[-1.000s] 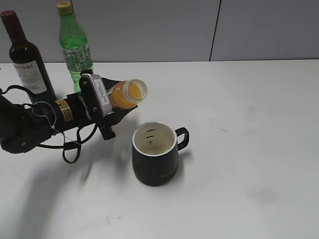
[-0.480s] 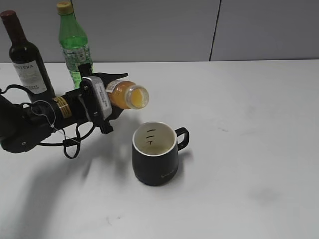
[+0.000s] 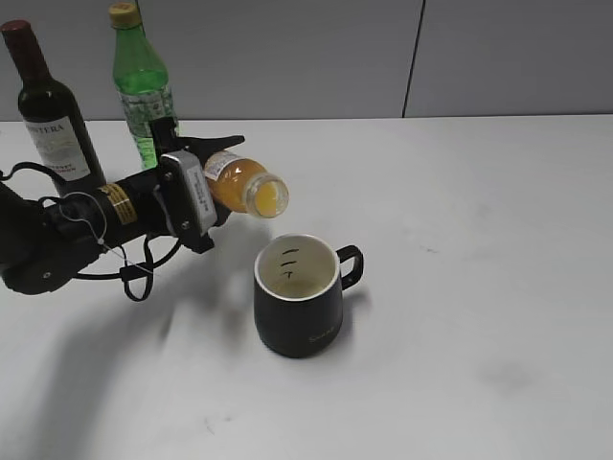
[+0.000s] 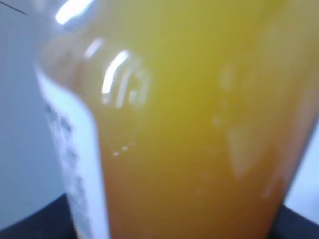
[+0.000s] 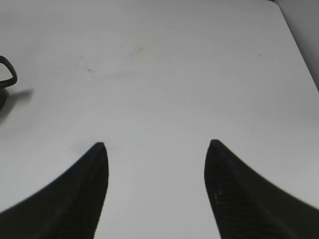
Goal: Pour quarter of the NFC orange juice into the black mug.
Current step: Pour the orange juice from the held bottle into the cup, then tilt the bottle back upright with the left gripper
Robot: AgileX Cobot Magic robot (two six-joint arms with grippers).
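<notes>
My left gripper (image 3: 203, 182) is shut on the NFC orange juice (image 3: 245, 185), a small clear bottle of orange liquid. The bottle is tipped on its side with its open mouth pointing down and right, above and just left of the black mug (image 3: 299, 297). No stream shows between them. The mug stands upright with a white interior and its handle to the right. In the left wrist view the juice bottle (image 4: 199, 129) fills the frame, blurred. My right gripper (image 5: 155, 144) is open over bare table; only the mug's handle (image 5: 7, 72) shows at that view's left edge.
A dark wine bottle (image 3: 53, 115) and a taller green plastic bottle (image 3: 144, 86) stand at the back left, behind my left arm. The white table (image 3: 479, 240) stretches to the right of the mug. A grey wall runs along the back.
My left gripper has rolled further and lifted slightly, tipping the bottle's mouth from level to downward and shifting it right, toward the mug. The mug and the right gripper have not moved.
</notes>
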